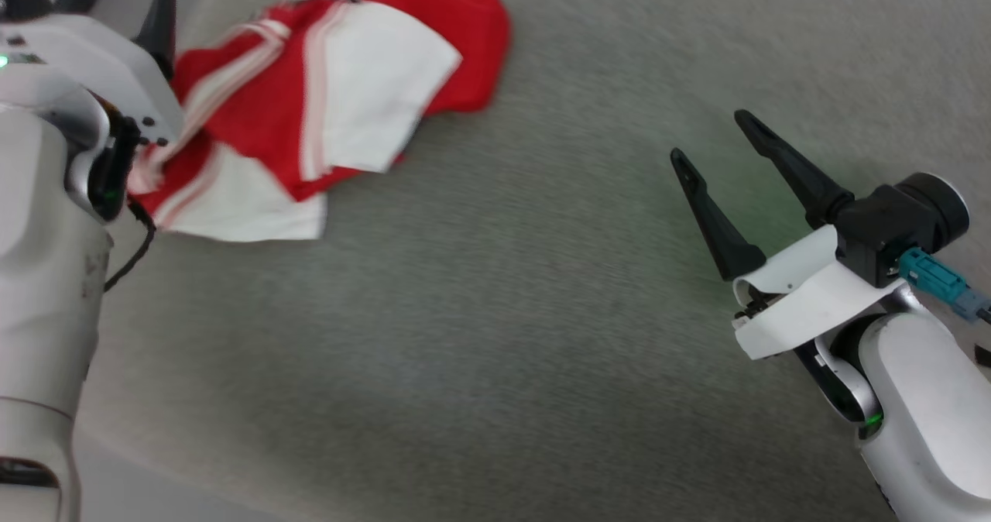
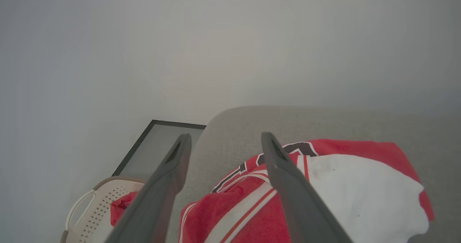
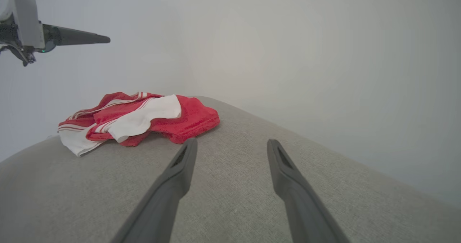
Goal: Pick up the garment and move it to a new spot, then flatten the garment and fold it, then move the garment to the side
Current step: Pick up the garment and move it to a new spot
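We see a grey fabric surface (image 1: 495, 313) under the left pincer (image 2: 226, 136). Beside this pincer, past the surface's edge, stands a pale perforated basket (image 2: 99, 208) holding a red cloth (image 2: 120, 208), a dark-framed panel (image 2: 155, 153) just beyond.

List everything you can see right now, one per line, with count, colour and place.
garment: one, red with white sleeves and stripes, crumpled at the surface's far left
surface: one, grey fabric, under the garment
basket: one, cream and perforated, below the surface's edge
cloth: one, red, inside the basket
panel: one, grey with dark frame, beside the basket
left tool: one, dark fingers, open, above the garment without touching it
right tool: one, dark fingers, open, over bare surface at the right
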